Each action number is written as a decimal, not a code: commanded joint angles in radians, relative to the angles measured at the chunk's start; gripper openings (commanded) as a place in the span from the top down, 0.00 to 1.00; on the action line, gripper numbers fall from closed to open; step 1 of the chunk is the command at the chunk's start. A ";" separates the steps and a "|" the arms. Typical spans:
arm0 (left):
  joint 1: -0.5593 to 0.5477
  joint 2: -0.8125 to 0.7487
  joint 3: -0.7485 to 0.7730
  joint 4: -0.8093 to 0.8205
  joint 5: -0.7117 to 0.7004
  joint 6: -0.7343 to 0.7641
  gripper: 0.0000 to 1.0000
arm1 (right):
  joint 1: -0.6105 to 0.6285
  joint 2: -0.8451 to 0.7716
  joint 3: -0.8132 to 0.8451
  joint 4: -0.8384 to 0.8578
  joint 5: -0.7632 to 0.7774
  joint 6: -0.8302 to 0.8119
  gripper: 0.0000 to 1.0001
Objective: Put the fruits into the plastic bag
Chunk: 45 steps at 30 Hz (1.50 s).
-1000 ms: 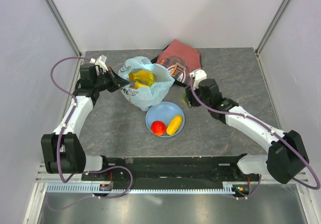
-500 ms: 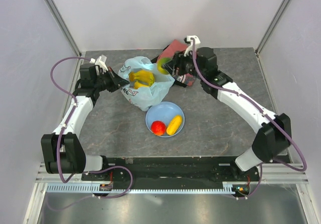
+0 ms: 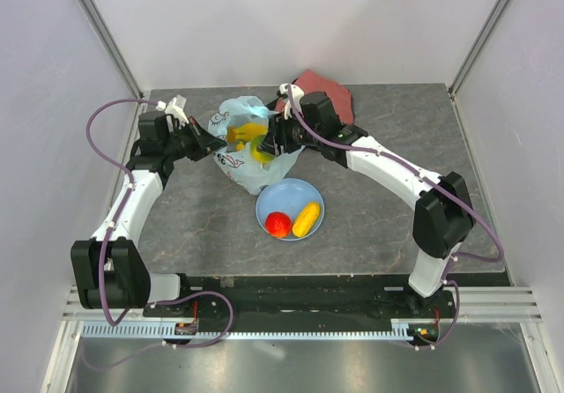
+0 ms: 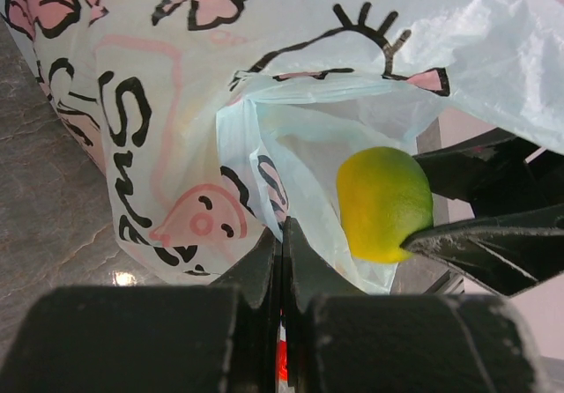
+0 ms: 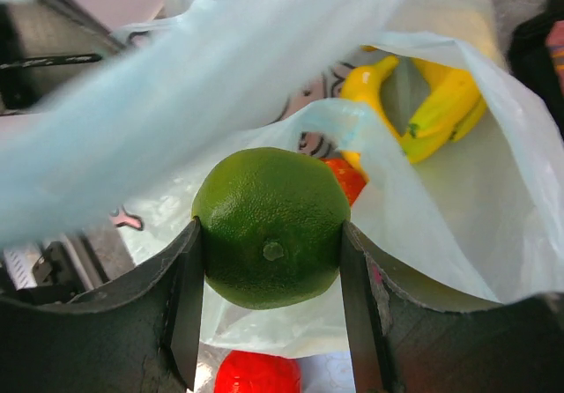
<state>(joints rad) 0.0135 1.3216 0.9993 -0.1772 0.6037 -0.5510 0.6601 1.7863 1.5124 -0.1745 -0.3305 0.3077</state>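
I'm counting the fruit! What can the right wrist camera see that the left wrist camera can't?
Only the right wrist view shows the bananas and an orange fruit inside the plastic bag, plus a red fruit below it. Only the left wrist view shows the left gripper shut on the bag's edge. Both show the green fruit held by the right gripper at the bag's mouth.
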 commanded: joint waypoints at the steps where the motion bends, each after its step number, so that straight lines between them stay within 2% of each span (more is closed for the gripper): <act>1: -0.001 -0.036 0.010 0.028 0.001 -0.015 0.98 | -0.005 0.004 0.074 -0.002 0.073 -0.027 1.00; 10: -0.003 -0.045 -0.007 0.028 0.007 -0.017 0.98 | 0.001 0.099 0.195 0.001 0.189 -0.019 1.00; 15: -0.001 -0.048 -0.017 0.033 0.008 -0.021 0.99 | 0.032 0.191 0.273 0.006 0.182 -0.039 1.00; 19: -0.001 -0.047 -0.021 0.042 0.008 -0.026 0.98 | 0.062 0.277 0.325 -0.071 0.163 -0.091 1.00; 26: -0.001 -0.025 -0.013 0.058 0.013 -0.029 0.98 | 0.068 0.306 0.313 -0.209 0.183 -0.197 1.00; 28: -0.003 -0.016 -0.010 0.062 0.016 -0.030 0.98 | 0.067 0.306 0.310 -0.224 0.186 -0.203 0.96; 31: -0.001 -0.007 -0.002 0.065 0.019 -0.032 0.98 | 0.068 0.315 0.319 -0.227 0.180 -0.208 0.82; 32: -0.001 -0.002 0.001 0.067 0.021 -0.032 0.98 | 0.068 0.317 0.327 -0.229 0.179 -0.209 0.71; 34: -0.001 0.001 0.002 0.068 0.021 -0.032 0.98 | 0.067 0.320 0.328 -0.230 0.170 -0.216 0.57; 35: -0.003 0.001 0.004 0.068 0.021 -0.030 0.98 | 0.068 0.318 0.327 -0.230 0.165 -0.219 0.46; 40: -0.001 0.008 0.004 0.070 0.024 -0.030 0.98 | 0.067 0.312 0.327 -0.230 0.153 -0.236 0.35; 41: -0.001 0.010 0.002 0.068 0.027 -0.030 0.99 | 0.068 0.314 0.331 -0.229 0.148 -0.236 0.31; 42: -0.001 0.007 0.002 0.068 0.024 -0.030 0.98 | 0.068 0.312 0.331 -0.227 0.143 -0.236 0.22; 45: -0.001 0.005 -0.001 0.068 0.024 -0.030 0.99 | 0.068 0.312 0.341 -0.224 0.123 -0.231 0.16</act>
<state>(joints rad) 0.0135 1.3281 0.9821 -0.1474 0.6113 -0.5610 0.7284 2.0960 1.8000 -0.4072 -0.1719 0.0887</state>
